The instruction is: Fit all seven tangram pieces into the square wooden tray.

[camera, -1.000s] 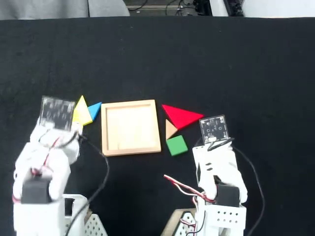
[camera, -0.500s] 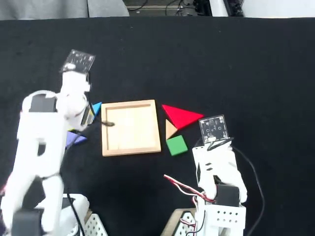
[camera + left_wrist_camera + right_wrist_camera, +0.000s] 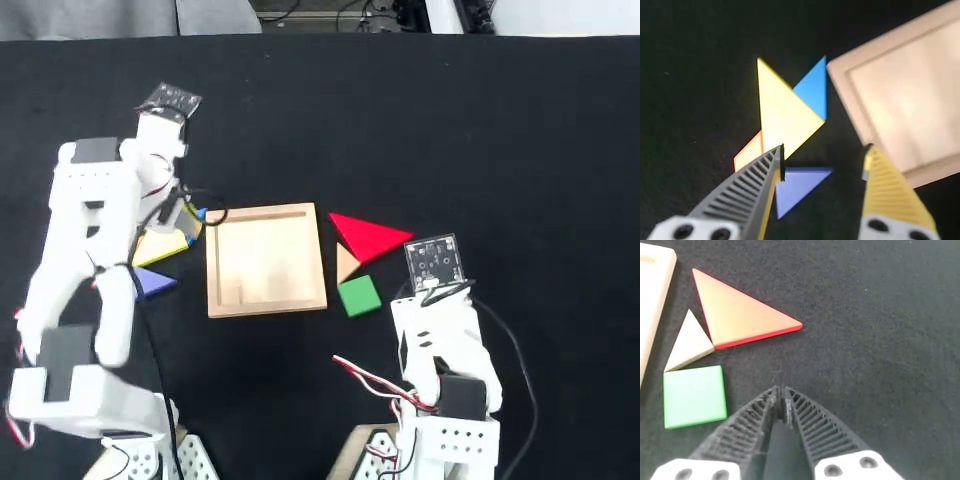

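Note:
The square wooden tray (image 3: 265,295) lies mid-table with nothing in it. Left of it lie a yellow triangle (image 3: 782,117), a light blue triangle (image 3: 812,90), a violet-blue triangle (image 3: 795,187) and an orange piece (image 3: 747,156) against the yellow one. My left gripper (image 3: 824,150) hovers open above them, near the tray's (image 3: 905,105) left edge. On the tray's right lie a red triangle (image 3: 740,315), a small tan triangle (image 3: 689,342) and a green square (image 3: 694,396). My right gripper (image 3: 780,395) is shut and empty, close to the green square.
The left arm (image 3: 90,230) stretches over the left pieces and hides part of them in the high view. The right arm (image 3: 440,335) sits folded near the front edge. Black cloth stretches bare behind the tray.
The left arm has unfolded from its rest pose and swung forward over the pieces left of the tray. The right arm has not moved.

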`<state>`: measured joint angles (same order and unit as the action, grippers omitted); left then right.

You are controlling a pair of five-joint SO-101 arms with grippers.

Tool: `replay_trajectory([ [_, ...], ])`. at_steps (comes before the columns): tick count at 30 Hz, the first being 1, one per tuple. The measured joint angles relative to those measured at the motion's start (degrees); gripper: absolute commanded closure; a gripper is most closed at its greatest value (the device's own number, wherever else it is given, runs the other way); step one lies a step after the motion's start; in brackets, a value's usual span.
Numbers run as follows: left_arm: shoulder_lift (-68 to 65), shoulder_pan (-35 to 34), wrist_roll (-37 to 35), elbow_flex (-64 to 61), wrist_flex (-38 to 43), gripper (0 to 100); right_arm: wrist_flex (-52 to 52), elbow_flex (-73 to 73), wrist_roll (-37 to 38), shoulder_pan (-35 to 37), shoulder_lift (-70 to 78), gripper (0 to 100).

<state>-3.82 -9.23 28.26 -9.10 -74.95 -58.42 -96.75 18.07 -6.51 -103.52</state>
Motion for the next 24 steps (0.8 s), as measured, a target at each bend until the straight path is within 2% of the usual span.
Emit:
replay_trajectory([
  [6, -6.8, -3.5, 7.2, 0.1, 0.0, 72, 0.0, 0.0, 0.0, 0.0, 0.0, 98.6],
  [9, -7.3, -3.5, 7.2, 0.1, 2.9, 72, 0.0, 0.0, 0.0, 0.0, 0.0, 98.6],
  [16, -9.6, -3.6, 2.9, 0.1, 16.2, 72, 0.0, 0.0, 0.0, 0.0, 0.0, 98.6],
  [24, -16.6, -3.1, 6.0, 0.7, 20.7, 72, 0.0, 0.0, 0.0, 0.0, 0.0, 98.6],
])
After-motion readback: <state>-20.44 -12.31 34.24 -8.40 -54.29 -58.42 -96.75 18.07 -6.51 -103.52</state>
